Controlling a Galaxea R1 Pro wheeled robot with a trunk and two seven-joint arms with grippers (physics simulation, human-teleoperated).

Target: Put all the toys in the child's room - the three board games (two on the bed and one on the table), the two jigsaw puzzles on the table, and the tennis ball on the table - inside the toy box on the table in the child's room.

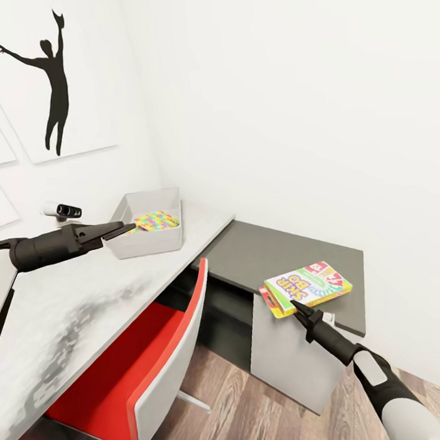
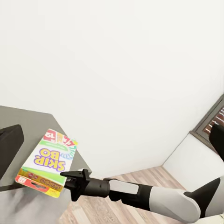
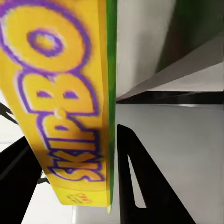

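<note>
Right hand gripping SKIP-BO box

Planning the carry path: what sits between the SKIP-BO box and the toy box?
Head view: between the SKIP-BO box and the toy box, bare dark grey wing and light tabletop; red chair below.

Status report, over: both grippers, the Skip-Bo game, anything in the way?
Right gripper clamped on SKIP-BO box, box over dark wing. Left gripper empty, near toy box; puzzle inside. Red chair under desk.
</note>
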